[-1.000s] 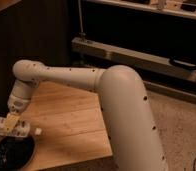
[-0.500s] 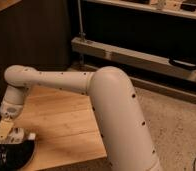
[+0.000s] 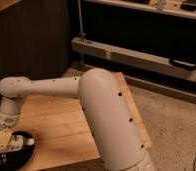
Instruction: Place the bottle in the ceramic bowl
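Item, lower left corner: the ceramic bowl (image 3: 6, 159), round, glossy black, seated on the wooden table (image 3: 66, 130) near its front-left edge. Item, directly over the bowl: the bottle (image 3: 10, 143), whitish, lying on its side with the long axis running roughly from nine to three o'clock; we judge the narrow cap end to point toward three o'clock, though it is too small for us to be sure. Item, at twelve o'clock from the bottle: the gripper (image 3: 6, 136), reaching down at a slant from the white arm (image 3: 91, 100), its fingers apparently clamped on the bottle's middle. Progress entry: we judge the carry as good as done, the bottle being held within the rim's outline; whether it touches the bottom we cannot tell. Remaining: lowering if needed, releasing the grip, and lifting the gripper clear.
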Controlling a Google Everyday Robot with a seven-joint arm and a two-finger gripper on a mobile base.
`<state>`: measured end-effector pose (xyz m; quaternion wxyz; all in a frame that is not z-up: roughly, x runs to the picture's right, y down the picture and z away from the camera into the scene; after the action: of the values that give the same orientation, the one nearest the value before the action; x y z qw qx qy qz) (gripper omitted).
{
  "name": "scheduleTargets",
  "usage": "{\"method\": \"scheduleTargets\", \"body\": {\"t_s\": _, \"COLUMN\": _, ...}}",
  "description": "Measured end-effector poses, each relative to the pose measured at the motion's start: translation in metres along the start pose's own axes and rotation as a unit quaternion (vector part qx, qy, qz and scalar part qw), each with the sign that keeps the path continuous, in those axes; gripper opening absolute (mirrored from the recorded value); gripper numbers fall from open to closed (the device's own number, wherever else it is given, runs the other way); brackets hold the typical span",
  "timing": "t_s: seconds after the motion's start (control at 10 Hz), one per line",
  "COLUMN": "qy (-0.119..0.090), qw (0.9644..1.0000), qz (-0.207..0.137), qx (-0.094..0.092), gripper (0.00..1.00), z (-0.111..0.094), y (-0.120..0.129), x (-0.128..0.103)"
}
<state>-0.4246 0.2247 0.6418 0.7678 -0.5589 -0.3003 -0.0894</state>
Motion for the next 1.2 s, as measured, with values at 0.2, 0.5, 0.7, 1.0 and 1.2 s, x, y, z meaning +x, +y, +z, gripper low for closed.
{"method": "scheduleTargets", "body": {"t_s": 0.2, "qy": 0.006, "qw": 1.0, "qz": -0.001, "qx": -0.007, "gripper": 0.17, "z": 0.01, "y": -0.0068, "x": 0.0018}}
{"method": "scheduleTargets", "body": {"t_s": 0.5, "qy": 0.008, "qw": 0.9999, "qz": -0.001, "qx": -0.008, "gripper": 0.17, "z": 0.0104, "y": -0.0071, "x": 0.0028}}
{"method": "scheduleTargets", "body": {"t_s": 0.7, "qy": 0.008, "qw": 0.9999, "qz": -0.001, "qx": -0.008, "gripper": 0.17, "z": 0.0106, "y": -0.0072, "x": 0.0025}}
{"method": "scheduleTargets", "body": {"t_s": 1.0, "qy": 0.008, "qw": 0.9999, "qz": -0.002, "qx": -0.009, "gripper": 0.17, "z": 0.0114, "y": -0.0069, "x": 0.0016}}
{"method": "scheduleTargets", "body": {"t_s": 1.2, "qy": 0.008, "qw": 0.9999, "qz": -0.002, "qx": -0.008, "gripper": 0.17, "z": 0.0113, "y": -0.0072, "x": 0.002}}
